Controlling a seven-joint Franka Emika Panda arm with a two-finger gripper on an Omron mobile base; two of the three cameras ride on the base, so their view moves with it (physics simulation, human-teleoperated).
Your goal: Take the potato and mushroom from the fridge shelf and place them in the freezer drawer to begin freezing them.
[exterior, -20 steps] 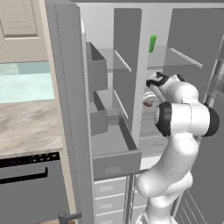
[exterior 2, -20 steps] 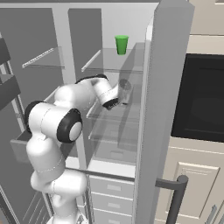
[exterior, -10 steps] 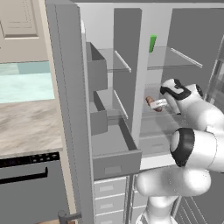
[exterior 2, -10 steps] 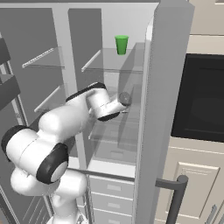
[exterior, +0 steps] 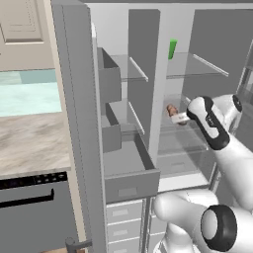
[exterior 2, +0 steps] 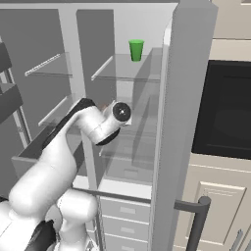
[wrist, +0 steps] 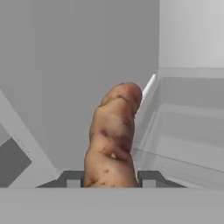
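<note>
A brown, speckled potato [wrist: 113, 140] stands between my gripper's [wrist: 111, 179] dark fingertips [wrist: 148, 178], and the gripper is shut on it. In the left base view the potato [exterior: 172, 109] and gripper [exterior: 175, 116] hang just above the translucent fridge shelf [exterior: 190, 132] in the right compartment. The freezer drawer [exterior: 129, 187], a deep grey box with a small recess in its front, stands pulled out below and to the left of the hand. Its rim [exterior 2: 29, 149] also appears at the left of the right base view. The mushroom is hidden.
A green cup [exterior: 171, 49] [exterior 2: 136, 50] stands on the upper shelf. Grey door bins [exterior: 110, 81] hang on the open left door, and the open right door [exterior 2: 171, 127] stands close beside the arm. Pale stacked drawers [exterior: 123, 217] sit under the freezer drawer. A black oven [exterior 2: 225, 112] is at right.
My arm has refolded, with the elbow dropping low to the right. The hand, shut on the potato, has shifted slightly left and out from the shelf.
</note>
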